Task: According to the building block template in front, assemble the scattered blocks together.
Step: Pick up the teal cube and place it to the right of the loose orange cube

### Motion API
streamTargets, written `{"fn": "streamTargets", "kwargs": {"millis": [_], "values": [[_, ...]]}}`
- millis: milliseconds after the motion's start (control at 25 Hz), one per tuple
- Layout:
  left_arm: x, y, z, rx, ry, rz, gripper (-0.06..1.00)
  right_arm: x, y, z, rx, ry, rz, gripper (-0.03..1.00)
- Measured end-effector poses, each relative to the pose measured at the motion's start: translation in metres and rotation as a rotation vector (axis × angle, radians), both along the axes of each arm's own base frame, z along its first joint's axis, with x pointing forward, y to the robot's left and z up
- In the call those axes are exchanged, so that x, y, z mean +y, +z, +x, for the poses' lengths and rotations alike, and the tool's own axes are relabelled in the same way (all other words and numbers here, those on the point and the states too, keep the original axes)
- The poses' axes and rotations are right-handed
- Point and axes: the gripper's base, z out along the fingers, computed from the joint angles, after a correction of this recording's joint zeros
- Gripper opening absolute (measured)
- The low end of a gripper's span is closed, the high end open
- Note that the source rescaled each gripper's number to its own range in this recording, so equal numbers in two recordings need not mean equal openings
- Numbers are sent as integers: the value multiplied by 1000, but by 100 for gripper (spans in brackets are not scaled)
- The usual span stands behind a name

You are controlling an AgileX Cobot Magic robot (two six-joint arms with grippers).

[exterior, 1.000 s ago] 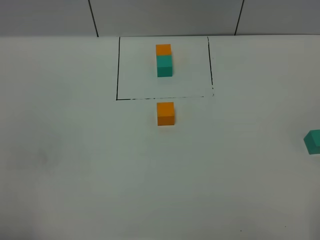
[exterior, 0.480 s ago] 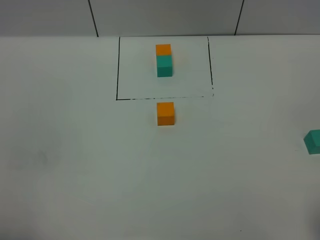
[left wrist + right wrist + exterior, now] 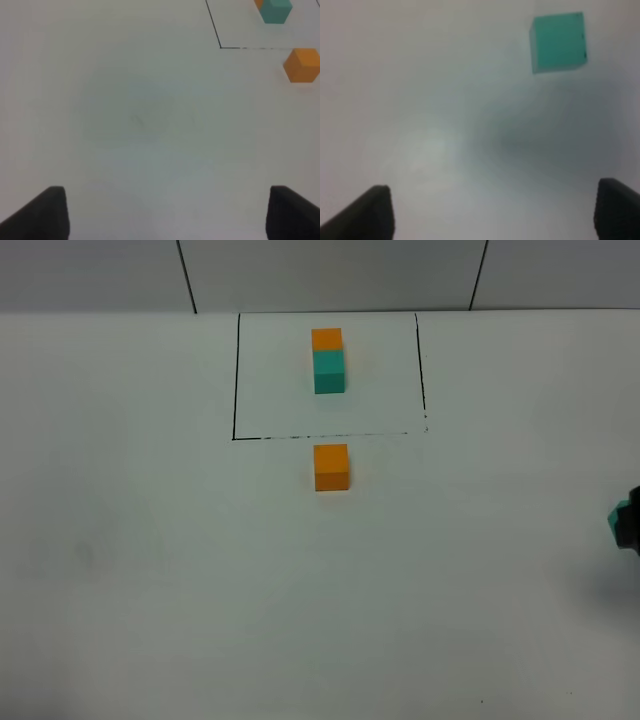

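Your building block template (image 3: 328,360) sits inside the black rectangle (image 3: 236,380), toward its far side and about midway across. Its orange cube is at the far end and its teal-green cube touches it on the near end, so the two make one short bar.

The loose orange cube (image 3: 331,467) rests on the white surface (image 3: 150,570) just outside the rectangle's near line, apart from the line and roughly in line with the template. The loose teal cube (image 3: 558,41) lies well away from the rectangle, off to its right and nearer the robot. It is at the very edge of the high view, where a dark part of the right arm (image 3: 632,532) covers its outer side.

Your right fingers (image 3: 367,215) stand spread wide with nothing between them. The teal cube lies ahead of them on the surface, untouched, with a soft shadow beside it.

Your left fingers (image 3: 50,215) are parted just as wide and hold nothing. They are over bare surface to the left of the rectangle's near left corner. The orange cube and the teal end of the template show ahead in that wrist view.
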Motion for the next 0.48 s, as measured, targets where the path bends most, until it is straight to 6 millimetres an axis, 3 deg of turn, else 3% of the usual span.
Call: {"fn": "streamTargets", "kwargs": {"millis": [200,480], "values": [[0,0,0,0,0,0,68,-7,-30,43,49,15,-40,64],[0,0,0,0,0,0,68,-25,-73,67,130,43,-3,64]]}}
